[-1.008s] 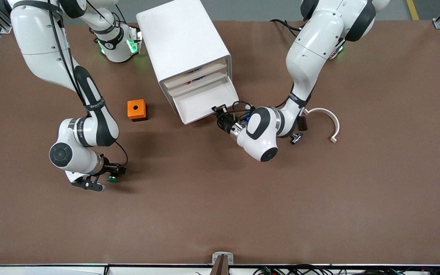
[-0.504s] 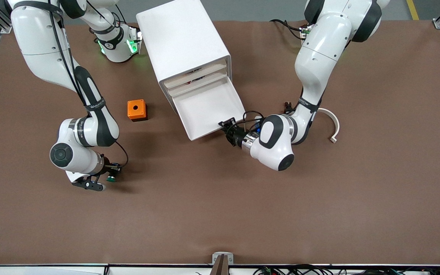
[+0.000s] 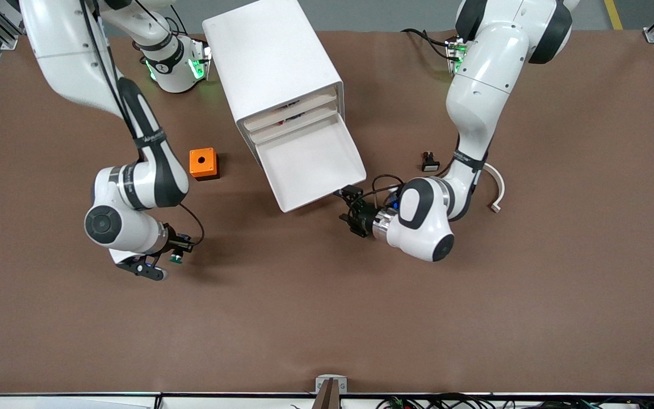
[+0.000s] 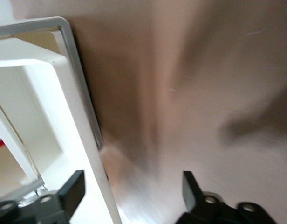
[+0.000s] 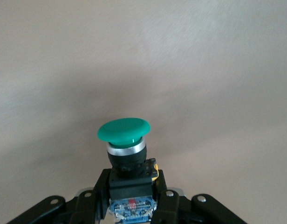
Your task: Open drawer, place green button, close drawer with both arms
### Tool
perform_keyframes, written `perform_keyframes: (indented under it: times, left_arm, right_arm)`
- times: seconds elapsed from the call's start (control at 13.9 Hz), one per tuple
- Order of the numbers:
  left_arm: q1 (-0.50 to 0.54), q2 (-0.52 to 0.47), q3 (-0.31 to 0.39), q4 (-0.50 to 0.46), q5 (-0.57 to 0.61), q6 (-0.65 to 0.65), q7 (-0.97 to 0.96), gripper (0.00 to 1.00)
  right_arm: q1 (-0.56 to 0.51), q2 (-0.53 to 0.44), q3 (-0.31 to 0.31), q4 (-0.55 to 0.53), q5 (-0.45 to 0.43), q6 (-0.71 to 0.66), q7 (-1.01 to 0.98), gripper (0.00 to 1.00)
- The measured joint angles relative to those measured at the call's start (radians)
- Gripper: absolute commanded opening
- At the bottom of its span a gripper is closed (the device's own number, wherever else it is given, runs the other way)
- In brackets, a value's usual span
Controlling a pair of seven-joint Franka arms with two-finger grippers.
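Note:
The drawer (image 3: 310,165), third from the top of the white cabinet (image 3: 273,62), stands pulled out and empty. My left gripper (image 3: 350,206) is open at the drawer's front corner on the left arm's side. In the left wrist view the drawer's front wall (image 4: 80,140) lies just beside one finger (image 4: 72,190) of the open left gripper (image 4: 133,193). My right gripper (image 3: 172,259) is shut on the button (image 3: 176,258), a little above the table toward the right arm's end. In the right wrist view the button's green cap (image 5: 124,131) points away from the right gripper (image 5: 133,198).
An orange box with a hole (image 3: 203,163) sits between the right arm and the cabinet. A small black-and-white switch (image 3: 430,162) and a white curved piece (image 3: 496,183) lie by the left arm. Bare brown table lies nearer the front camera.
The left gripper pulled the drawer farther out, then let go of its front and opened. The right gripper moved slightly toward the cabinet with the button.

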Motion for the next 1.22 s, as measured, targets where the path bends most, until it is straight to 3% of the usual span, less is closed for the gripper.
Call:
perform_keyframes:
  times: [0.58, 0.79, 1.22]
  left_arm:
    - [0.139, -0.048, 0.041, 0.084, 0.139, -0.014, 0.095, 0.99]
    - [0.191, -0.09, 0.043, 0.098, 0.185, -0.019, 0.209, 0.99]
    - [0.179, -0.226, -0.008, 0.101, 0.489, -0.031, 0.423, 0.99]
  right_arm:
    - [0.303, -0.204, 0.005, -0.005, 0.033, -0.14, 0.672, 0.0]
    - [0.42, -0.206, 0.006, -0.016, 0.034, -0.107, 0.897, 0.0]
    - [0.538, -0.14, 0.006, -0.033, 0.034, 0.035, 1.175, 0.0]
